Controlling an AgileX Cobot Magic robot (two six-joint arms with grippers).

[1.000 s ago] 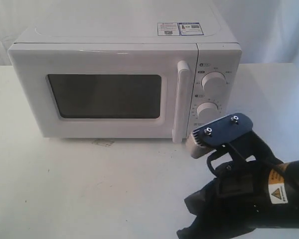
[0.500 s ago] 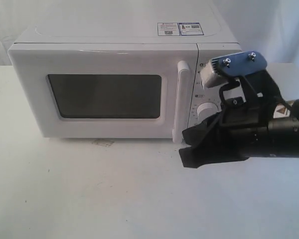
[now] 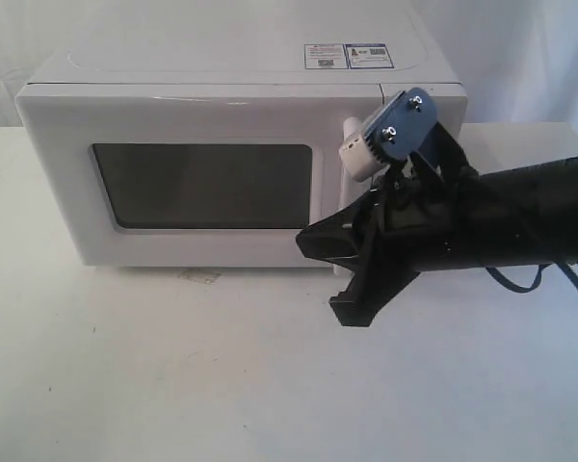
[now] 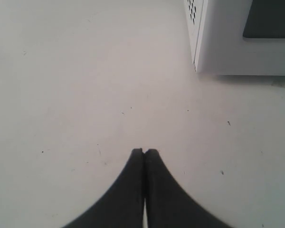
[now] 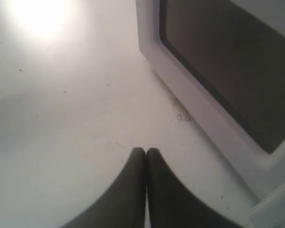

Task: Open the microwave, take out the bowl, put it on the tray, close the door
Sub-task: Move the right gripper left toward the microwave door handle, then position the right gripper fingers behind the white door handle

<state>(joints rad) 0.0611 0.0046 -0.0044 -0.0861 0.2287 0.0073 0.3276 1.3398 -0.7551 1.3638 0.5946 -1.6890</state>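
One microwave is recorded on one white table, with its one door shut flush against the casing. Two pincers are accounted for. The right pincer is held just in front of the door's handle side, low on the front. Its fingers are seen pressed together with nothing between them. Whether it touches the door cannot be told. The left pincer is likewise closed and empty above bare table, with a lower corner of the microwave ahead of it and off to one side, well apart. It is not caught by the exterior view. One dark window is noted just beyond the right pincer's tips. Nothing can be made out through it, so the bowl cannot be located. Two stickers are counted on the casing top, above and behind the right pincer. One camera unit on a blue bracket, with two screws showing, is mounted above that pincer. Of the handle only the top end, part of the left edge and the bottom end are visible, the rest being covered by the right arm, which is itself cut off at the picture edge. The control panel behind the arm is hidden, so its controls cannot be counted. One scuff mark is noted on the table beneath the door, beyond the pincer's tips.
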